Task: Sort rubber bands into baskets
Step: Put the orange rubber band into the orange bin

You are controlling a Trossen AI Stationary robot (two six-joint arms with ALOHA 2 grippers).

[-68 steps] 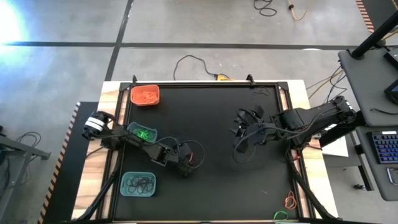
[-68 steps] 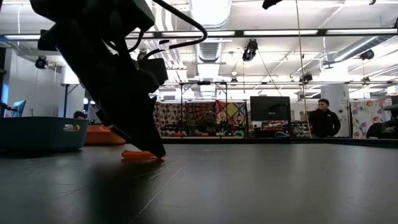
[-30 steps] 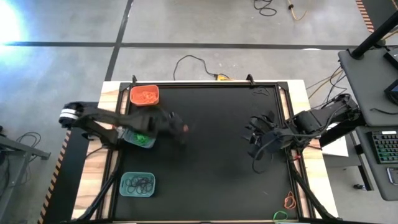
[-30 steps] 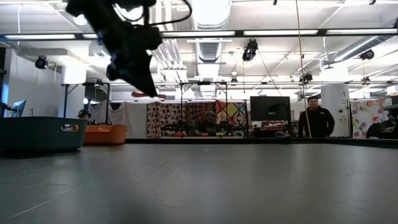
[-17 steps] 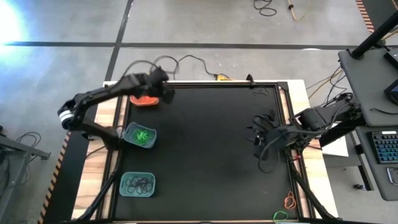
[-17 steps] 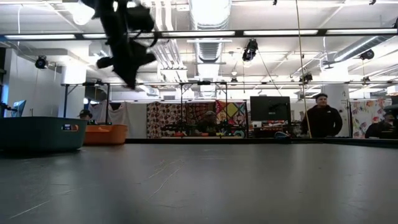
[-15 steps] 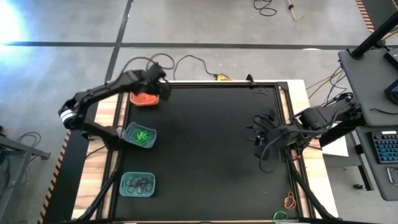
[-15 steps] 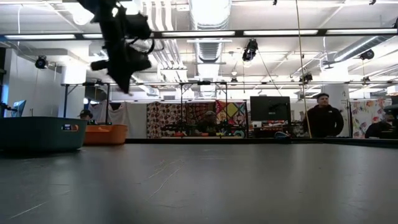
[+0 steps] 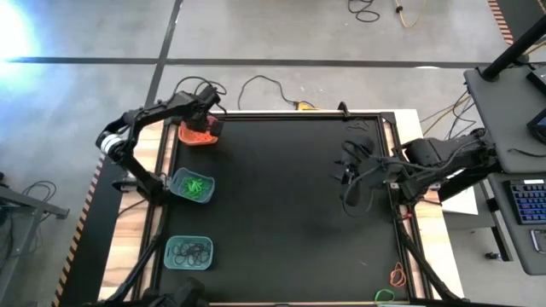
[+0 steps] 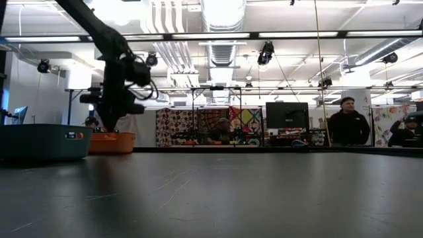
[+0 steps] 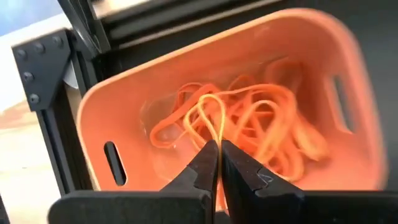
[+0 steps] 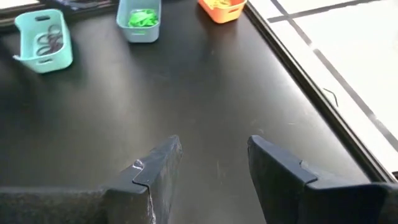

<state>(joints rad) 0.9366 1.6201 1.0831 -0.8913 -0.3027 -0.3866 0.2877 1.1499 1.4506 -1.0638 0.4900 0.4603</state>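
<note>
The black worktop [image 9: 281,213] fills the middle of the high view, with pale wood strips along its 2 sides. The left arm reaches to the far left corner, and the right arm stretches in from the right edge, about halfway along that side.

3 baskets stand in a column down the worktop's left edge. The orange basket [image 9: 197,134] is at the far corner, partly under the left arm, and the wrist view shows a tangle of orange rubber bands [image 11: 261,127] lying in it. A teal basket holding bright green rubber bands [image 9: 193,186] sits in the middle. Another teal basket with black rubber bands [image 9: 188,251] stands nearest the front.

The left end effector [image 11: 217,152] hangs directly above the orange basket, its fingers pressed together on 1 orange rubber band [image 11: 212,113], whose loop dangles past the tips over the pile. The right end effector [image 12: 211,158] hovers above bare worktop, well apart from the baskets, with its fingers spread and nothing between them.

Near the front right corner, 1 loose orange band [image 9: 397,275] and 1 loose green band [image 9: 384,296] lie at the worktop's edge.
</note>
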